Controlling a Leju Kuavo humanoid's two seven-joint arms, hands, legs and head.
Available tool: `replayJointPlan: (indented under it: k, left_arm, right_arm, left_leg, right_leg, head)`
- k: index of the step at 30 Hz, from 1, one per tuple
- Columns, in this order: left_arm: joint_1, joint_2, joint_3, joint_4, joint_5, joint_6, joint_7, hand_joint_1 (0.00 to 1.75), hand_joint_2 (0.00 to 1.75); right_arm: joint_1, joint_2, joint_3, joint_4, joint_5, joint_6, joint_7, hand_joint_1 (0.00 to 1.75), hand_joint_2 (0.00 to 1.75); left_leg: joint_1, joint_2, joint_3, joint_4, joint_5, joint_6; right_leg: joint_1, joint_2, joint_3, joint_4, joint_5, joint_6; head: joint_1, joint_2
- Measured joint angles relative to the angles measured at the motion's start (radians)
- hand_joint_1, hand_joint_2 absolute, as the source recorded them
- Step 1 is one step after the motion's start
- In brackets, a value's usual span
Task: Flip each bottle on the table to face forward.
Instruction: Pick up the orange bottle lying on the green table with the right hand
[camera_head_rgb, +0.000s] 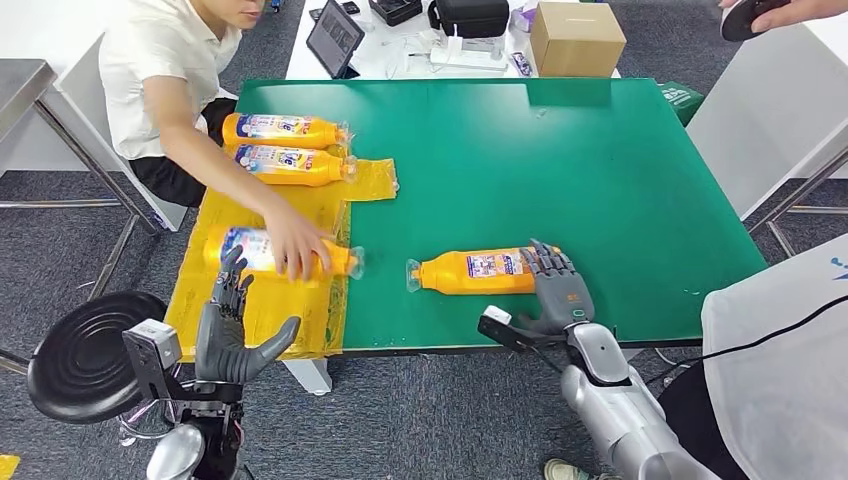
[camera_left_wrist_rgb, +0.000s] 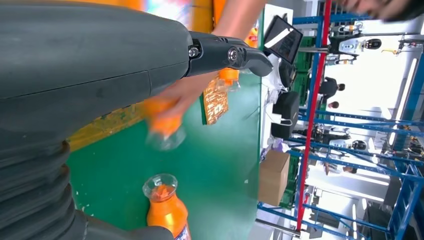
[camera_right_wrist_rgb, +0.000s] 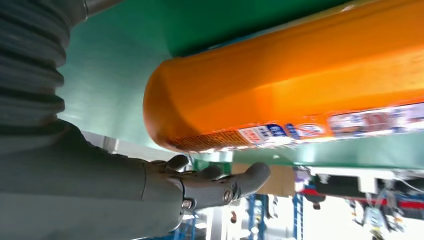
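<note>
Head view. The green-topped table carries four orange plastic bottles with printed labels, all lying on their sides. The near orange bottle lies at 6 o'clock on the table, its clear cap toward 9 o'clock. The right hand has its fingers draped over that bottle's base end; whether it truly grips or only rests there I cannot tell. A second orange bottle lies at 8 o'clock on a crinkled yellow plastic sheet, and a person's hand is pressed on it. Two more orange bottles lie side by side at 10 o'clock. The left hand hovers just off the table's near edge, fingers spread, holding nothing.

Left wrist view. The left hand's dark fingertip is free. The near bottle's cap points toward the camera.

Right wrist view. Glossy orange base, label turned up, away from the table.

Judgement: rigid, smooth, round-bodied, probably full and moderately heavy; it will roll readily and may slip. Best hold is across the mid-body, over the label.
</note>
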Motion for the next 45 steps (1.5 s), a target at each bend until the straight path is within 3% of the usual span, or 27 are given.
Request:
replayJointPlan:
  k: [17, 32, 33, 36, 37, 45]
  left_arm:
    - [-0.028, -0.003, -0.036, 0.037, -0.001, 0.003, 0.003, 0.0, 1.75]
    - [-0.049, -0.004, -0.057, 0.056, -0.001, 0.003, 0.005, 0.0, 1.75]
    - [-0.05, -0.004, -0.059, 0.058, -0.001, 0.003, 0.005, 0.0, 1.75]
    - [-0.058, -0.004, -0.064, 0.064, -0.001, 0.003, 0.005, 0.0, 1.75]
    - [-0.061, -0.004, -0.065, 0.067, 0.0, 0.003, 0.006, 0.0, 1.75]
    - [-0.095, -0.012, -0.07, 0.098, 0.02, 0.002, 0.009, 0.0, 1.75]
  right_arm:
    - [-0.122, 0.004, 0.002, 0.164, 0.029, 0.037, 0.037, 0.0, 1.75]
    - [-0.168, 0.015, 0.009, 0.224, 0.047, 0.048, 0.053, 0.01, 1.75]
    - [-0.171, 0.016, 0.01, 0.227, 0.047, 0.056, 0.053, 0.35, 1.75]
    - [-0.182, 0.02, 0.011, 0.241, 0.042, 0.093, 0.05, 1.64, 1.75]
    - [-0.184, 0.022, 0.011, 0.247, 0.038, 0.108, 0.046, 1.75, 1.75]
    - [-0.206, 0.031, 0.011, 0.297, 0.013, 0.173, 0.026, 1.75, 1.75]
  left_leg:
    - [0.0, 0.0, 0.002, 0.0, 0.0, 0.0]
    - [0.0, 0.0, 0.002, 0.0, 0.0, 0.0]
    - [0.0, 0.0, 0.002, 0.0, 0.0, 0.0]
    - [0.0, 0.0, 0.003, 0.0, 0.0, 0.0]
    - [0.0, 0.0, 0.003, 0.0, 0.0, 0.0]
    - [0.0, 0.0, 0.005, 0.0, 0.0, 0.0]
  right_leg:
    - [0.0, 0.0, 0.002, 0.0, 0.0, 0.0]
    - [0.0, 0.0, 0.002, 0.0, 0.0, 0.0]
    - [0.0, 0.0, 0.002, 0.0, 0.0, 0.0]
    - [0.0, 0.0, 0.002, 0.0, 0.0, 0.0]
    - [0.0, 0.0, 0.002, 0.0, 0.0, 0.0]
    - [0.0, 0.0, 0.004, 0.0, 0.0, 0.0]
  head:
    - [0.0, 0.0]
    - [0.0, 0.0]
    - [0.0, 0.0]
    - [0.0, 0.0]
    - [0.0, 0.0]
    - [0.0, 0.0]
